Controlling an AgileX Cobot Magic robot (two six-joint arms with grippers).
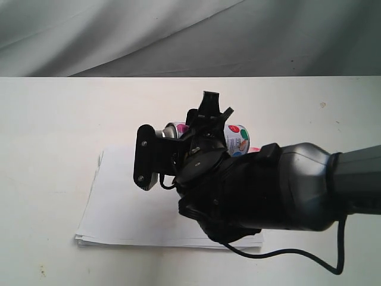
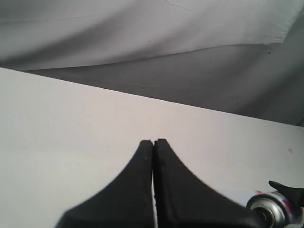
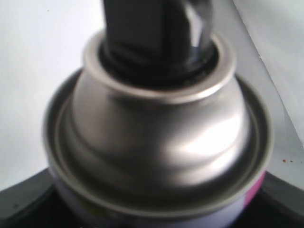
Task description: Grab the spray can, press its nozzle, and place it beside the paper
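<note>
White surface [image 1: 53,131] beneath grey drapery [image 1: 178,36]. The right jaws are clamped on the small silver metal spray can [image 1: 238,140], which is held at the far edge of the white paper stack [image 1: 125,202]. The left jaws are pressed together, empty, well apart. A slip is risked here: the smooth can could be twisted loose once the black plastic nozzle [image 3: 152,28] is pressed, and the paper could be sprayed.

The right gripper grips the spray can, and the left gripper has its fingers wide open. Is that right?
Not quite. The left gripper is shut, its fingers pressed together with nothing between them; the left wrist view shows this. The rest holds: the right gripper does grip the spray can.
</note>
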